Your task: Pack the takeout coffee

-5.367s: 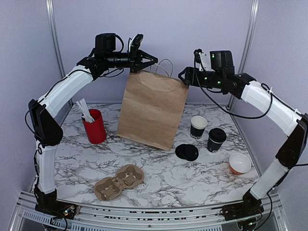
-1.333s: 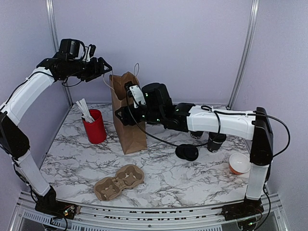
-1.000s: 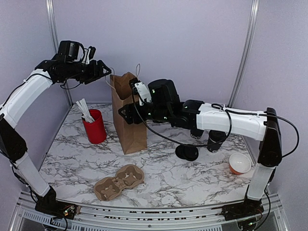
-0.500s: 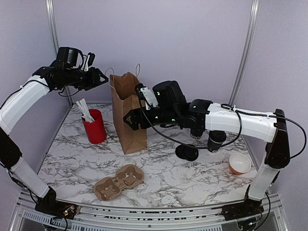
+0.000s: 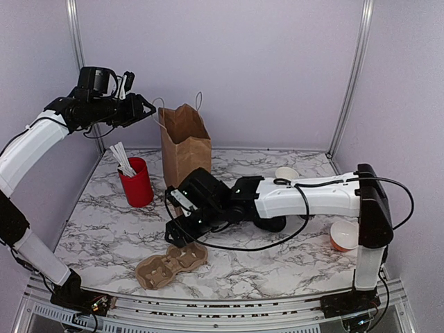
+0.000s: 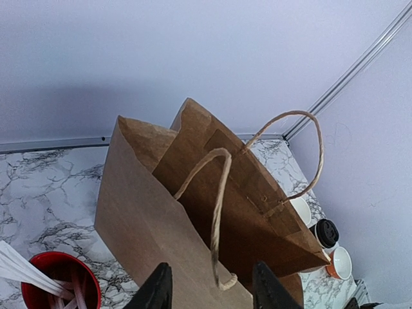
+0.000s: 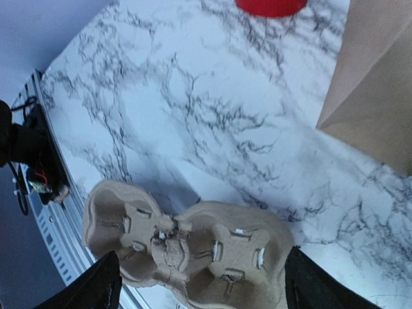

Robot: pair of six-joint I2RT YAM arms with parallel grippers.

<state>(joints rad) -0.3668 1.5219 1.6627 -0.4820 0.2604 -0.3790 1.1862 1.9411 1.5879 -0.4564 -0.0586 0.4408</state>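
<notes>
Bag [image 5: 184, 142]: stood open, left of centre.
Takeout coffee [image 6: 325, 233]: not yet packed, I judged.
Left end effector [image 6: 210, 286]: open astride bag handle [image 6: 219, 212].
Right end effector [image 7: 204, 283]: open, empty, above carrier [image 7: 187, 251].

Pale lilac walls [image 5: 263, 69] on 3 sides of white, grey-veined marble tabletop [image 5: 291, 267]. Silver metal posts [image 5: 354, 69] at its back corners, slotted aluminium rail [image 5: 208, 310] along its near edge. Light soft & even, w/ faint shadows on marble.
</notes>
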